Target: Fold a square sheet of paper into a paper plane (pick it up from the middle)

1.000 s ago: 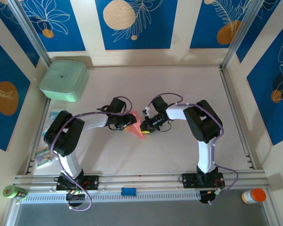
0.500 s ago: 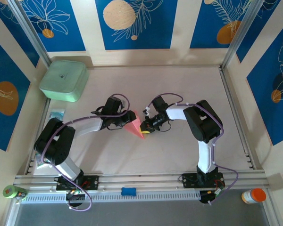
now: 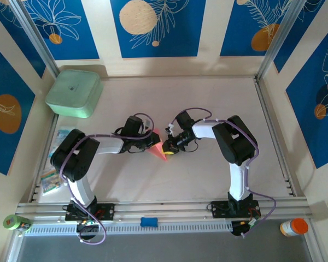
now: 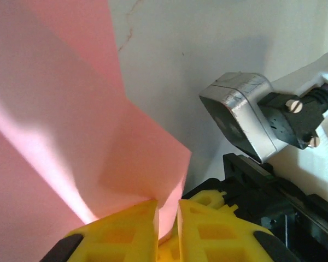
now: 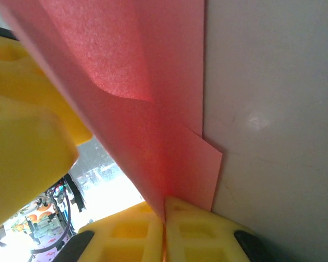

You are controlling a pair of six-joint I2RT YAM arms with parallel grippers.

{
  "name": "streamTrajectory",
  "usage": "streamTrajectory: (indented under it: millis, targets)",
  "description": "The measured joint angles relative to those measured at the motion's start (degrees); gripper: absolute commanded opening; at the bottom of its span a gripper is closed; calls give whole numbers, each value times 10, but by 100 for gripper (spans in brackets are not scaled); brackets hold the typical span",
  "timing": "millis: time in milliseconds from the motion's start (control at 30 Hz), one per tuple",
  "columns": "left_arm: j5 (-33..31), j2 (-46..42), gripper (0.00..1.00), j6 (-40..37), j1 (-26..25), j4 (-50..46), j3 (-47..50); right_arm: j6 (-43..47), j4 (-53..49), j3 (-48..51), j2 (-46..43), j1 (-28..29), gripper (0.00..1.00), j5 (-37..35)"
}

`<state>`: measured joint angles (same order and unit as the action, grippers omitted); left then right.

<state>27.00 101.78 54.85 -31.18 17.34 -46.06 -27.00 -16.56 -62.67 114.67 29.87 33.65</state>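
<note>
The square sheet of paper (image 3: 160, 150), pink-red and folded into a pointed wedge, is held just above the table's middle between both grippers. My left gripper (image 3: 152, 141) comes in from the left. In the left wrist view its yellow fingers (image 4: 120, 229) stand close together around a raised fold of the paper (image 4: 71, 109), and the gripper (image 4: 168, 210) is closing on it. My right gripper (image 3: 167, 146) meets it from the right, and in the right wrist view it (image 5: 164, 206) is shut tight on the paper's (image 5: 153, 82) edge. A yellow finger of the left gripper (image 5: 22, 125) shows beyond the sheet.
A mint-green square box (image 3: 74, 93) sits at the back left. Small clear packets (image 3: 56, 141) lie along the left wall. On the front rail are a green roll (image 3: 16, 222), a blue piece (image 3: 148, 221) and an orange-capped bottle (image 3: 293, 226). The right wrist's camera housing (image 4: 240, 117) is close to the left gripper.
The left gripper's jaws have narrowed around the paper's fold, and the left arm's elbow has swung out and back. The right gripper has kept its hold in place.
</note>
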Motion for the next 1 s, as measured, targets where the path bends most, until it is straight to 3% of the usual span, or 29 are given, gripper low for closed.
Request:
streamTrajectory:
  millis: [400, 1000]
  targets:
    - [0, 25, 15, 8, 7, 33, 19, 0, -4, -2, 0, 0, 12, 1]
    - [20, 38, 20, 8, 13, 71, 20, 11, -7, -3, 3, 0, 4, -1]
